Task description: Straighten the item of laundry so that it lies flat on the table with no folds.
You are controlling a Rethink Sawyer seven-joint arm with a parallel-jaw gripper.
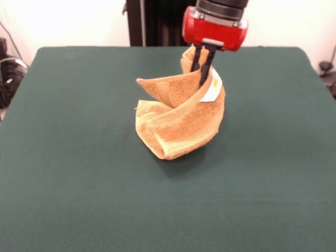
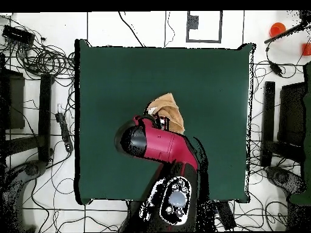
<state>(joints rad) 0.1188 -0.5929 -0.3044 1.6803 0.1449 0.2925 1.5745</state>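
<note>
While my fingers (image 1: 206, 65) are pressed together on a top fold of the towel (image 1: 178, 123), the cloth hangs from them in a loose twisted spiral, its lower folds resting on the table (image 1: 79, 173). My gripper (image 1: 203, 79) pinches the fabric just beside the small white label (image 1: 214, 88), which shows on the upper right of the bundle in the front view. One woven border band curls diagonally across the front of the twist, and a corner juts out to the left. The towel sits at about the table's middle, well apart from every table edge, with bare green felt open on all sides. From overhead, my red arm (image 2: 164, 145) covers only part of the towel (image 2: 169, 109), and much of the tan cloth shows past my wrist. Cables (image 2: 42, 57) lie on the floor beyond the table's edges
</note>
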